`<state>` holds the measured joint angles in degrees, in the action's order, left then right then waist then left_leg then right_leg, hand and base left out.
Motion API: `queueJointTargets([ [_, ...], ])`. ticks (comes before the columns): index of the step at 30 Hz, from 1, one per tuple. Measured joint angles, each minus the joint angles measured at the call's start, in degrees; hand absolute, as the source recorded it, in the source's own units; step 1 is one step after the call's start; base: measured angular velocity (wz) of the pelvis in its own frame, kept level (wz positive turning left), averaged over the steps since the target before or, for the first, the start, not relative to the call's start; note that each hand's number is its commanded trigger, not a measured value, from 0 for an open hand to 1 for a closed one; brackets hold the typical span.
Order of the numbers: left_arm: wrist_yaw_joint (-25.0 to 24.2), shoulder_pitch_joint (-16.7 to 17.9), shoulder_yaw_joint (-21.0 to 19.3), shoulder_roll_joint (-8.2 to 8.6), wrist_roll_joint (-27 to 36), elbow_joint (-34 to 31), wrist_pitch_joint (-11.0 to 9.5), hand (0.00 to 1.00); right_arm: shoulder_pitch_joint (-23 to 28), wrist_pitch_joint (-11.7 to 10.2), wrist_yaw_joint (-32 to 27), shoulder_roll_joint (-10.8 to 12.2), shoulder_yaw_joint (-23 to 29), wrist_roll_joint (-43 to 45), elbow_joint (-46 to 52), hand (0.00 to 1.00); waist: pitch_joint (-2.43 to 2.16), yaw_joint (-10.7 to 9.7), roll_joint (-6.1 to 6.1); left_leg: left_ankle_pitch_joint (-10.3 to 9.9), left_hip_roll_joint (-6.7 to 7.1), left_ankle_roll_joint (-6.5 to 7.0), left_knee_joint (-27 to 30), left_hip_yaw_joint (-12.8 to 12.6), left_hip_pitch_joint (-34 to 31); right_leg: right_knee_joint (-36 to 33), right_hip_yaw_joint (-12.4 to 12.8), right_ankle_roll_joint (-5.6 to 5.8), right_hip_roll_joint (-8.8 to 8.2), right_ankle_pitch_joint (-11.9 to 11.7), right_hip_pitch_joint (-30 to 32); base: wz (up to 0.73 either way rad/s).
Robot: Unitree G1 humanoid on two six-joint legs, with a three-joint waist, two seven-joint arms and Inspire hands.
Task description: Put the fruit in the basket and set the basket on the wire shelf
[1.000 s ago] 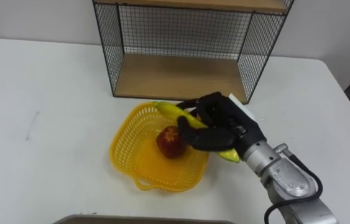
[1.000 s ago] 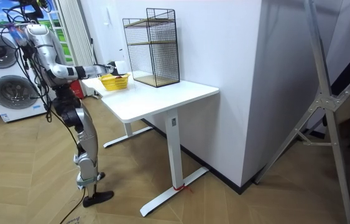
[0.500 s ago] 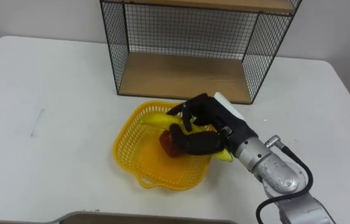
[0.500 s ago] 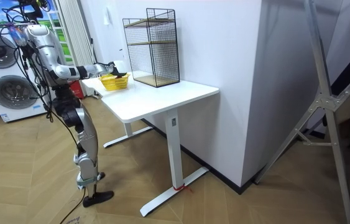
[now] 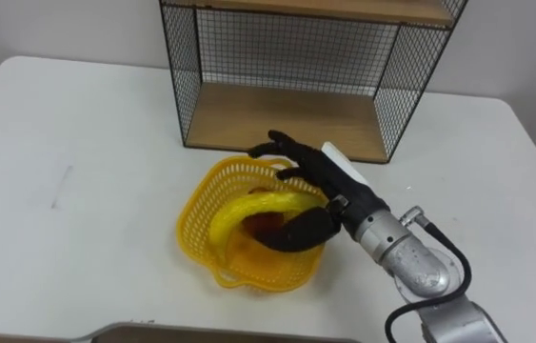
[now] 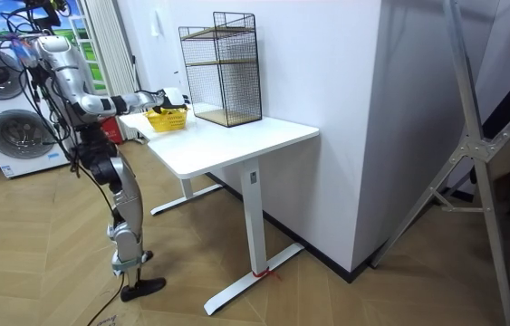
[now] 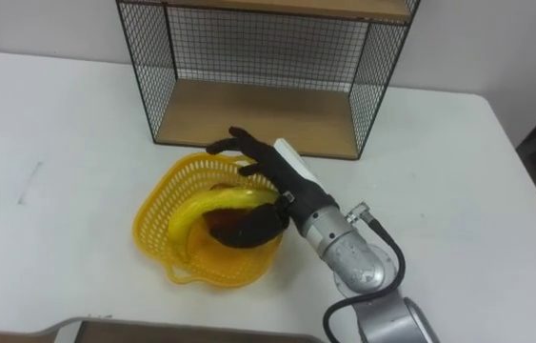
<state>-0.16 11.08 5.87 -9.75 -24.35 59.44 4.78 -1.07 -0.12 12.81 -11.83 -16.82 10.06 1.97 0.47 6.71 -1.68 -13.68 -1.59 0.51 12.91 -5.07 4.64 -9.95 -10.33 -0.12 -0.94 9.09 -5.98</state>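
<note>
My right robot hand point(image 5: 317, 186) has opened since half a second ago: the fingers, then curled round the banana point(image 5: 247, 207), now spread straight over the basket point(image 5: 194, 227). The banana lies loose in the basket under my palm. The apple point(image 5: 264, 225) beneath it is mostly hidden by banana and thumb. Just beyond my fingertips stands the wire shelf point(image 5: 287, 119) on the surface point(image 5: 77, 143).

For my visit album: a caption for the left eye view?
Open right hand above a yellow basket holding a banana, in front of the wire shelf.
</note>
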Motion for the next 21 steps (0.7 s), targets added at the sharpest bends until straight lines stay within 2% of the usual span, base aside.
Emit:
queueJointTargets([
  [7,-0.4,0.0,0.1,-0.04,0.0,0.0,0.0,0.0,0.0,0.0,0.0,0.7,0.0,0.0,0.0,0.0,-0.04,0.0,0.1,0.0,0.04,0.0,0.3,0.3,-0.2,0.0,-0.2,0.0,-0.04,0.0,0.0,0.01],
  [16,0.0,0.0,0.0,-0.04,1.3,0.1,-0.1,0.0,0.0,0.0,-0.4,0.5,0.0,-3.4,-1.3,0.0,-0.4,-0.3,0.35,0.0,0.06,0.01,0.2,0.5,-0.1,0.0,-0.5,0.0,-0.06,0.0,-0.1,0.0],
  [21,1.1,0.7,-0.7,-0.09,2.7,0.4,-0.5,0.0,0.1,0.1,-2.2,0.5,0.1,-3.5,-1.3,0.0,-0.41,-0.3,0.39,0.0,0.07,0.04,0.0,0.5,0.1,0.2,-0.6,0.0,-0.06,0.0,-0.3,0.0],
])
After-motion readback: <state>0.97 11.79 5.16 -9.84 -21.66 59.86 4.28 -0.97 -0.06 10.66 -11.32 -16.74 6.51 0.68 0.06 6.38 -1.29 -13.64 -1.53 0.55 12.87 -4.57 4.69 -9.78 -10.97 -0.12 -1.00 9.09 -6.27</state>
